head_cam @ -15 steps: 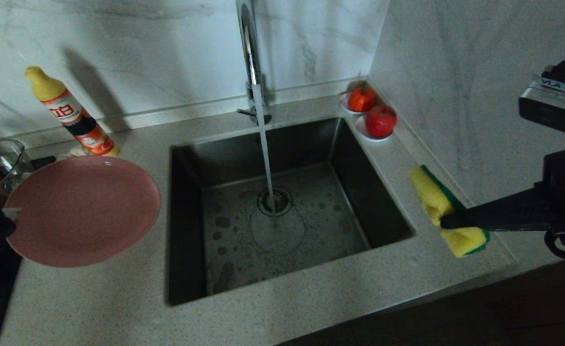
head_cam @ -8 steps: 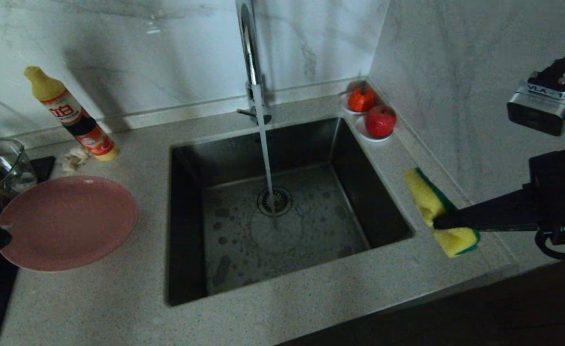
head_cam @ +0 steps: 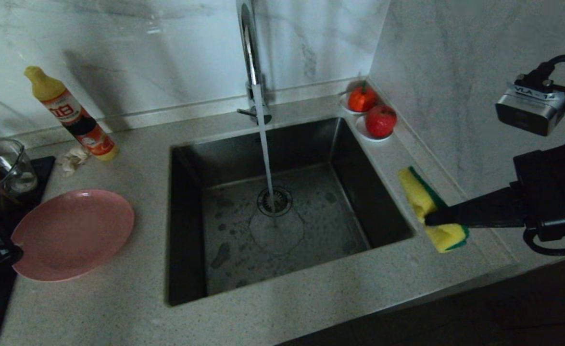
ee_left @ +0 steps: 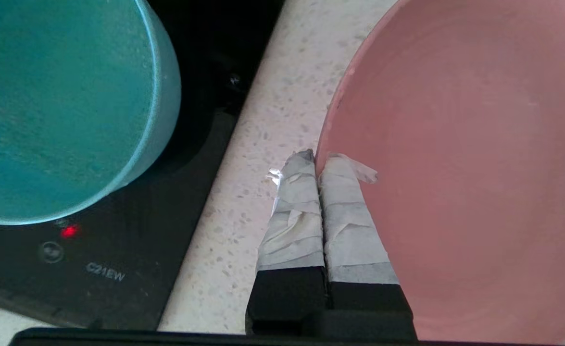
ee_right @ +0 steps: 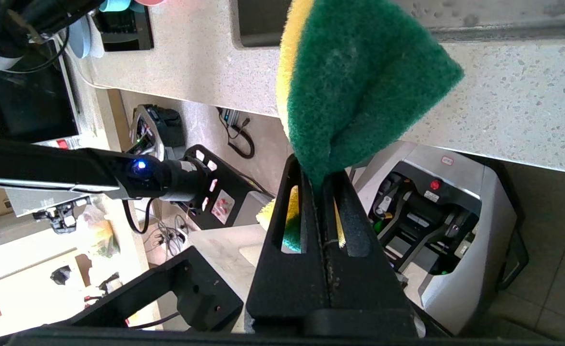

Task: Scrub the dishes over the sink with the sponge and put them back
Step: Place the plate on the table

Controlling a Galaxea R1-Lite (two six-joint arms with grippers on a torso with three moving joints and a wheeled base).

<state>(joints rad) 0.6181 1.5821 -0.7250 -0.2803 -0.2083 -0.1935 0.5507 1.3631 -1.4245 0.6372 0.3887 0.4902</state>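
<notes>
Plainly, pink plate [head_cam: 73, 234] shows faint concentric ridges, shallow.

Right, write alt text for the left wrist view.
The left gripper, its taped fingers shut on the rim of the pink plate, holds it over a speckled countertop. A teal bowl sits beside it on a black cooktop.

Sink [head_cam: 282, 269] brushed steel; countertop [head_cam: 119, 307] speckled stone; sponge [head_cam: 429, 211] foam, rough green scourer.
</notes>
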